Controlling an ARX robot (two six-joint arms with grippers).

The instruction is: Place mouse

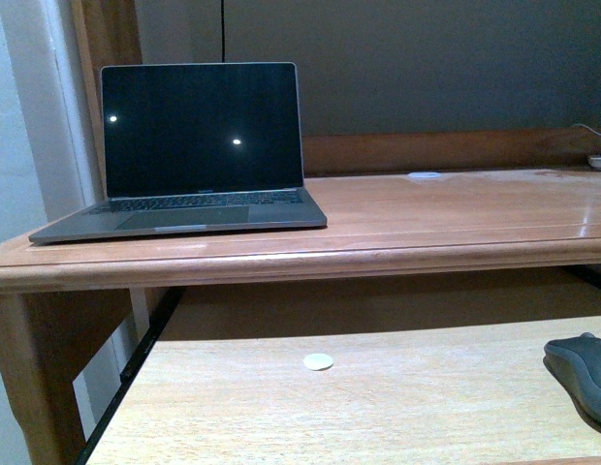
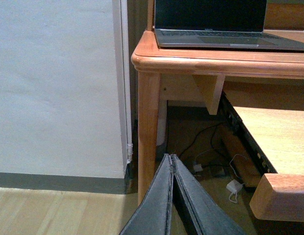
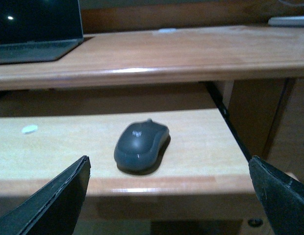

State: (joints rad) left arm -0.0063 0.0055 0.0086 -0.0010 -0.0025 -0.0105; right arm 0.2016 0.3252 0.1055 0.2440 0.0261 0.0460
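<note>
resting on the pull-out shelf (image 1: 397, 407) under the desk (image 1: 436, 218), the mouse (image 1: 582, 373) lies at the shelf's right end, well apart from the white disc (image 1: 318, 361); the open laptop (image 1: 199, 145) sits on the desk's left part. right gripper (image 3: 168, 159) is spread wide and empty, with the mouse seen between its fingers (image 3: 54, 196), untouched. left gripper (image 2: 172, 159) is clenched on nothing, low near the desk leg (image 2: 148, 127).

A home study corner: wooden desk (image 1: 446, 218) with open laptop (image 1: 189, 150), pull-out keyboard tray (image 1: 397, 397), cables (image 2: 211, 156) underneath.
</note>
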